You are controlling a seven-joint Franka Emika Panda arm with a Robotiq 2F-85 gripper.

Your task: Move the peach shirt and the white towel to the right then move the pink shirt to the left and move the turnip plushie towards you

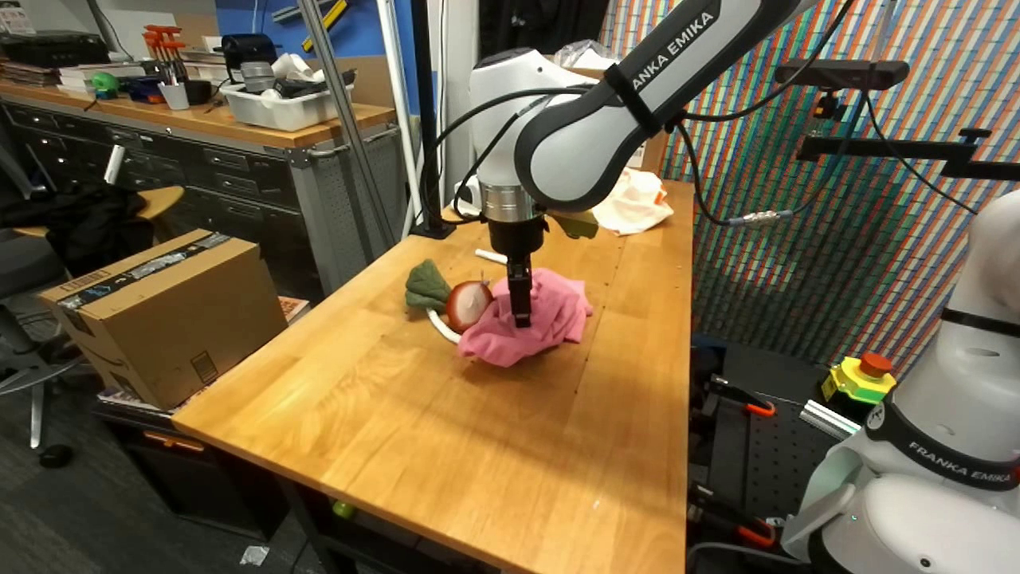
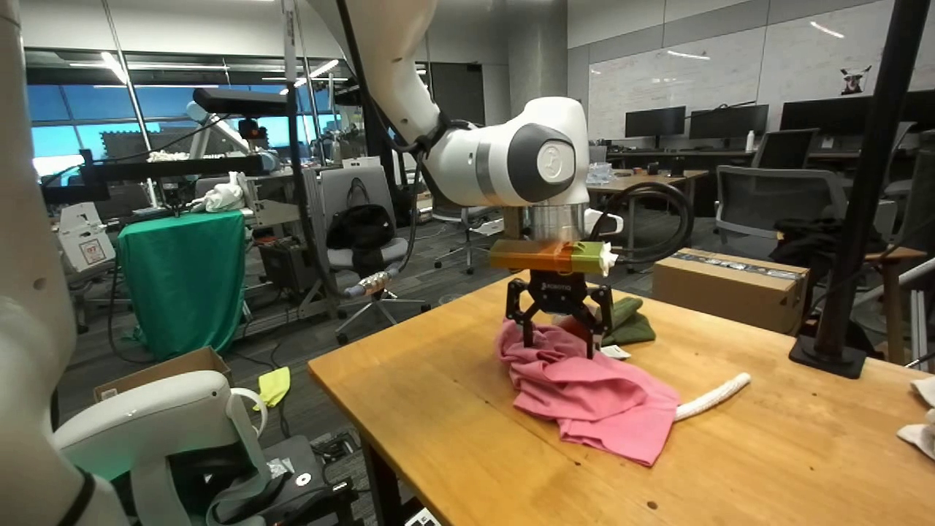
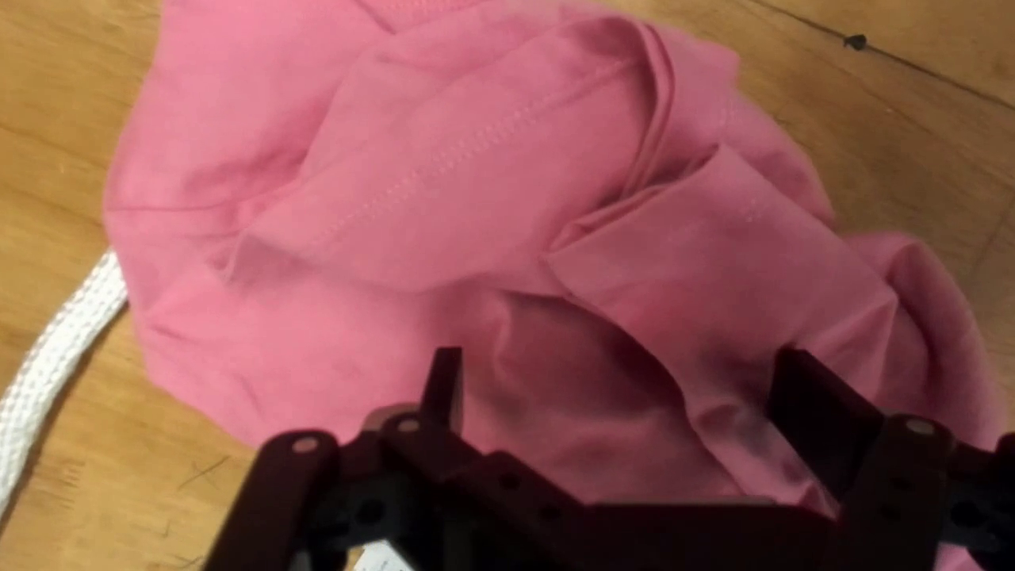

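Observation:
The pink shirt (image 1: 558, 323) lies crumpled mid-table and fills most of the wrist view. Directly over it my gripper (image 2: 559, 350) points down, fingers spread wide. In the wrist view, pink cloth lies beneath and between the fingertips (image 3: 793, 377), not pinched; contact is unclear. Against the shirt's side rests the turnip plushie (image 1: 468, 305), its green leaves (image 1: 428, 285) outward; in an exterior view its body is mostly hidden behind the gripper, leaves (image 2: 630, 323) showing. The peach shirt (image 1: 633, 203) sits bunched at the table's far end. I cannot tell the white towel apart from that pale pile.
A thick white cord (image 2: 712, 397) runs out from under the pink shirt. A black post base (image 2: 829, 358) stands at the table edge. Pale cloth (image 2: 920, 435) shows at the frame's border. A cardboard box (image 1: 163, 315) is beside the table, and another white arm (image 1: 916, 446) stands opposite.

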